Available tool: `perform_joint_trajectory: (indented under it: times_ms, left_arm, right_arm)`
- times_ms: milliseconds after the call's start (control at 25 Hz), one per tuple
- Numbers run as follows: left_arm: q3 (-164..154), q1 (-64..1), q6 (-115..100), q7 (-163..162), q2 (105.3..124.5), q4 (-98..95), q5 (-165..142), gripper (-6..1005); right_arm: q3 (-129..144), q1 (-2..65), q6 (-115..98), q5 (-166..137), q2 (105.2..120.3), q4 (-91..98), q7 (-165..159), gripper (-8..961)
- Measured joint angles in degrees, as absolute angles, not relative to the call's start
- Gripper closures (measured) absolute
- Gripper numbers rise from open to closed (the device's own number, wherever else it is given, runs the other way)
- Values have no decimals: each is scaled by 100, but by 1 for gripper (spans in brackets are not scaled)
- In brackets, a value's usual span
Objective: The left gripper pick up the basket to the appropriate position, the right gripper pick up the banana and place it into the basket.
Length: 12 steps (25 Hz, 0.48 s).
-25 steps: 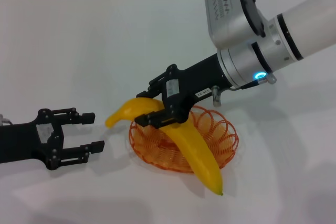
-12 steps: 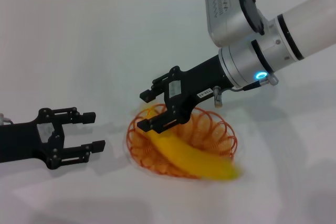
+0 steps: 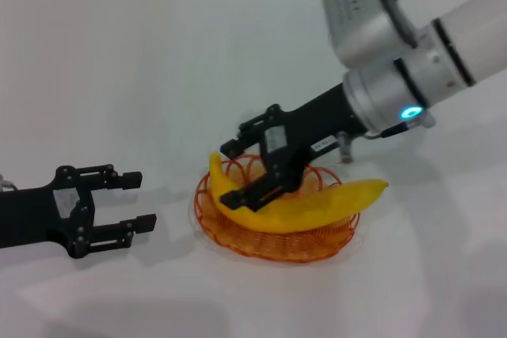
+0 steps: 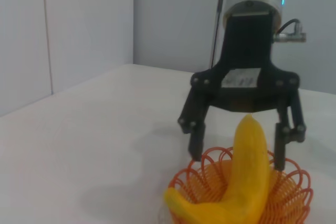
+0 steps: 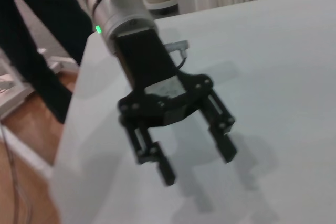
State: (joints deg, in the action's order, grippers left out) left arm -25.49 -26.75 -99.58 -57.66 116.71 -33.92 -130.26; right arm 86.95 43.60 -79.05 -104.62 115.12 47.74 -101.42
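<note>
Yellow against orange wire — the banana (image 3: pixel 305 205) lies across the basket (image 3: pixel 277 239), its body resting in the bowl with one tip rising over the rim on my left side and the other tip poking out past the rim on my right. It is longer than the basket is wide, so both ends overhang. The basket itself sits flat on the white table (image 3: pixel 119 61), near the middle of my reach.

My right gripper (image 3: pixel 242 173) hangs low over the basket, fingers spread apart — one finger on the far side of the banana, the other on the near side, neither pressing on the fruit. From my left wrist camera I see that same claw (image 4: pixel 237 142) head-on: jaws wide, the banana (image 4: pixel 241 182) standing up between the two fingers with clear gaps on either side, and the basket (image 4: pixel 294 195) beneath, its looped rim showing behind the fruit.

My left gripper (image 3: pixel 129 201) rests just above the table off to my left, beside the basket but apart from it, fingers parted and holding nothing. The right wrist camera catches it (image 5: pixel 194 153) from across the table — open, with its shadow on the white surface beneath.
</note>
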Motion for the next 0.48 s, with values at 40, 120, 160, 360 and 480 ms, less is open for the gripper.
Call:
perform_joint_trajectory:
  times_ms: [40,120,160,360,480]
  left_arm:
    - [-2549,-2674,-9958,-5766,11667,-3392,-13026,321]
    - [-2549,-2672,-9958,-5766,11664,-3392,-13026,321]
    - [-2548,-2672,-9958,-5766,11663,-3392,-13026,321]
    - [-2526,-2667,-9958,-5766,11663,-3392,-13026,321]
    - [-2525,-2657,-9958,-5765,11662,-3392,-13026,321]
  right_arm:
    - [8649,4356,-8023,-10464,11469,4785,-10139,147]
    - [8481,4303,-8391,-10465,11352,4826,-10124,150]
    - [8369,4258,-8594,-10467,11288,4845,-10108,152]
    - [7390,3821,-9452,-10469,11034,4984,-9710,160]
    - [6571,3486,-9846,-10480,10913,5013,-9236,160]
